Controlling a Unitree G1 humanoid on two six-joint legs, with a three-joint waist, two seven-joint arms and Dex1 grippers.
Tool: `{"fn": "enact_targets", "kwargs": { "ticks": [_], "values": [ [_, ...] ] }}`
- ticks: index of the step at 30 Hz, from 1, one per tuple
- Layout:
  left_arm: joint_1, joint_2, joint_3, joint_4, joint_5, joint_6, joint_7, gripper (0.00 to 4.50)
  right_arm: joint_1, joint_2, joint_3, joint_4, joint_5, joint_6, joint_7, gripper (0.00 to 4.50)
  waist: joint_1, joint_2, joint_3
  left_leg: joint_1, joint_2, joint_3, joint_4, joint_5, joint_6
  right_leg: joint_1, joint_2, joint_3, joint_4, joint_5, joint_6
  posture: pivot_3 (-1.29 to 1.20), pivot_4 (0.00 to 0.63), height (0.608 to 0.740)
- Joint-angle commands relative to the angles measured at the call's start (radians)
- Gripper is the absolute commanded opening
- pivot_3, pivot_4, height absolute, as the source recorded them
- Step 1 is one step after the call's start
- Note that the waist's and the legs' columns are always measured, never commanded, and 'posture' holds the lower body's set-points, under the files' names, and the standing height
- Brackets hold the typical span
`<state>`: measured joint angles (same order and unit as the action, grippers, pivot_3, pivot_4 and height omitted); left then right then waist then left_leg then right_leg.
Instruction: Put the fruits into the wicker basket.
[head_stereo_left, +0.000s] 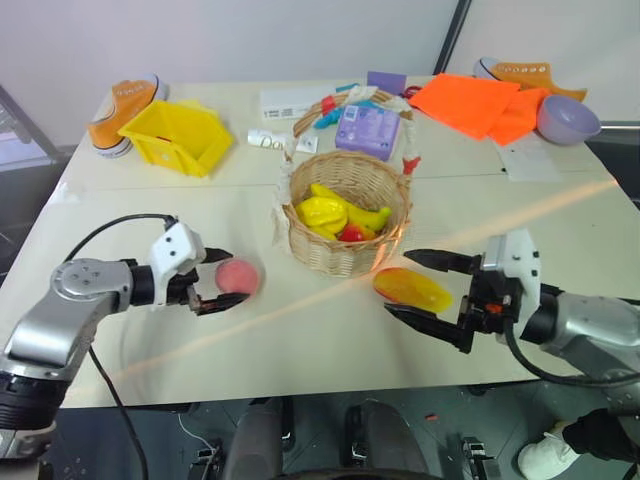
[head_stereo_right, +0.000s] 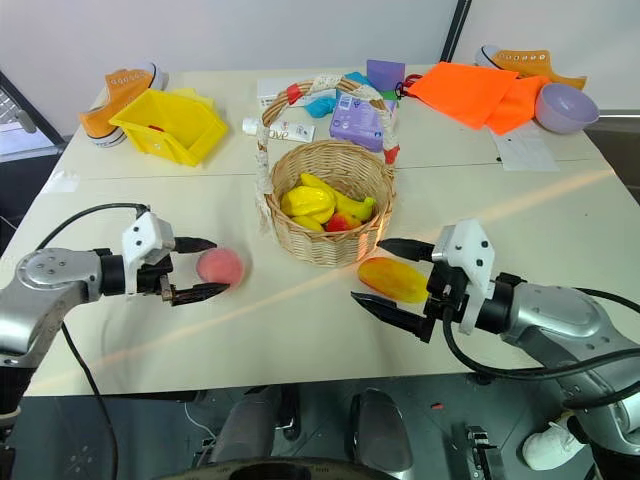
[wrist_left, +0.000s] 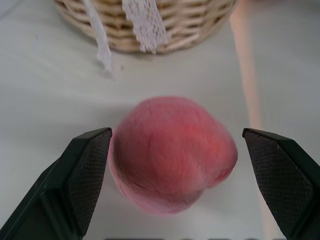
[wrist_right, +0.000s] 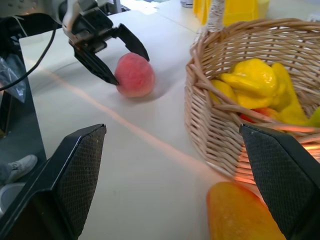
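Your left pincer (head_stereo_left: 222, 283) is wide open, with one black finger on each side of the peach (head_stereo_left: 238, 277). It is not squeezing yet. In the left wrist view one finger looks just beside the pink skin and the other has a gap. The peach sits on the bench (head_stereo_left: 300, 350), a little way to the left of the wicker basket (head_stereo_left: 345, 215). I think the fingers are set like that so you can just close them and lift.

Your right pincer (head_stereo_left: 425, 288) is wide open too and holds nothing. The mango (head_stereo_left: 411, 288) lies on the bench below its two fingers, right next to the basket's front wall. That looks like much the same plan: lower, close, lift, and drop it in.

The basket already has yellow toy fruit and something red inside, so there is not much room left. Its tall handle stands over the far side, so you should come in from the front.

Behind the basket is a purple box (head_stereo_left: 367, 130) and a small white tube (head_stereo_left: 266, 140). The tube has dark letters on it, but I cannot read them. The writing on the box is too small to tell.
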<state>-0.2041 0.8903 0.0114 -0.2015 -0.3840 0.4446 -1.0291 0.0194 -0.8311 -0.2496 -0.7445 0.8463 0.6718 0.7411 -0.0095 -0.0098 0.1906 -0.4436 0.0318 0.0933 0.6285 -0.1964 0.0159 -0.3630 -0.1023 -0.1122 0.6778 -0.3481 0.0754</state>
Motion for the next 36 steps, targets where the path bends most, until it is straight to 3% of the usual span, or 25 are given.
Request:
{"fn": "enact_targets", "kwargs": {
  "ticks": [1,3,5,9,12,14,19,24,26,28,36],
  "values": [
    [-0.017,-0.013,0.006,0.008,0.023,-0.027,0.015,3.98,-0.012,0.009,0.011,-0.034,-0.008,-0.024,-0.008,4.5,0.0,0.0,0.0,0.0,0.0,0.0,0.0,0.0,0.0,0.0,0.0,0.0,0.0,0.0,0.0,0.0,0.15,0.723],
    [-0.018,-0.019,0.013,0.014,0.022,-0.019,0.018,3.21,-0.015,0.01,0.016,-0.033,-0.011,-0.027,-0.009,4.5,0.0,0.0,0.0,0.0,0.0,0.0,0.0,0.0,0.0,0.0,0.0,0.0,0.0,0.0,0.0,0.0,0.15,0.723],
    [-0.008,-0.011,0.022,0.018,0.03,-0.031,0.012,2.76,-0.022,0.01,0.02,-0.031,-0.014,-0.03,-0.009,4.5,0.0,0.0,0.0,0.0,0.0,0.0,0.0,0.0,0.0,0.0,0.0,0.0,0.0,0.0,0.0,0.0,0.15,0.723],
    [0.005,-0.002,0.088,-0.022,-0.044,0.012,-0.009,2.75,-0.041,0.005,0.017,-0.02,-0.024,-0.034,-0.007,4.5,-0.002,0.0,0.0,0.0,0.0,0.0,0.0,0.0,0.0,0.0,0.0,0.0,0.0,0.0,0.0,0.0,0.15,0.723],
    [-0.101,-0.044,0.157,-0.105,-0.208,0.12,0.023,2.75,-0.059,-0.007,-0.015,0.012,-0.029,-0.044,0.003,4.5,0.004,-0.001,0.001,0.0,0.0,0.0,0.001,0.0,0.0,0.0,0.0,0.0,0.0,0.0,0.0,0.0,0.15,0.723],
    [-0.192,-0.093,0.137,-0.148,-0.257,0.173,0.073,2.75,-0.067,-0.012,-0.033,0.034,-0.031,-0.049,0.008,4.5,0.018,-0.002,0.001,0.0,0.0,-0.001,0.003,0.0,0.0,0.002,0.0,-0.001,0.0,0.0,0.0,0.0,0.15,0.723],
    [-0.421,-0.292,-0.075,-0.161,-0.121,0.189,0.254,2.75,-0.041,-0.018,-0.059,0.066,-0.064,-0.062,0.021,4.5,0.033,-0.002,0.001,0.001,-0.002,-0.001,0.004,-0.001,0.002,0.007,0.0,-0.001,-0.005,0.002,0.004,0.0,0.15,0.723],
    [-0.494,-0.406,-0.194,-0.1,-0.02,0.17,0.32,2.75,-0.006,-0.003,-0.073,0.042,-0.072,-0.064,0.0,4.5,0.021,-0.003,0.001,0.001,0.0,0.0,0.003,0.0,0.001,0.006,0.004,0.0,-0.006,0.003,0.005,0.0,0.15,0.723],
    [-0.51,-0.451,-0.21,-0.066,0.0,0.173,0.348,3.78,0.011,0.005,-0.074,0.031,-0.079,-0.066,-0.013,4.5,0.021,-0.003,0.001,0.001,0.0,0.0,0.003,0.001,0.001,0.006,0.005,0.0,-0.006,0.003,0.005,0.0,0.15,0.723],
    [-0.519,-0.469,-0.227,-0.039,0.038,0.152,0.361,4.41,0.029,0.012,-0.076,0.02,-0.085,-0.065,-0.026,4.5,0.022,-0.003,0.001,0.001,0.0,0.0,0.003,0.0,0.001,0.006,0.005,0.0,-0.005,0.003,0.005,0.0,0.15,0.723],
    [-0.453,-0.45,-0.14,-0.074,-0.044,0.104,0.251,4.41,0.089,-0.004,-0.011,0.072,-0.207,-0.07,-0.042,4.5,0.021,-0.003,0.001,0.001,0.0,0.0,0.004,0.0,0.001,0.007,0.004,0.0,-0.006,0.003,0.005,0.0,0.15,0.723]
  ]
}}
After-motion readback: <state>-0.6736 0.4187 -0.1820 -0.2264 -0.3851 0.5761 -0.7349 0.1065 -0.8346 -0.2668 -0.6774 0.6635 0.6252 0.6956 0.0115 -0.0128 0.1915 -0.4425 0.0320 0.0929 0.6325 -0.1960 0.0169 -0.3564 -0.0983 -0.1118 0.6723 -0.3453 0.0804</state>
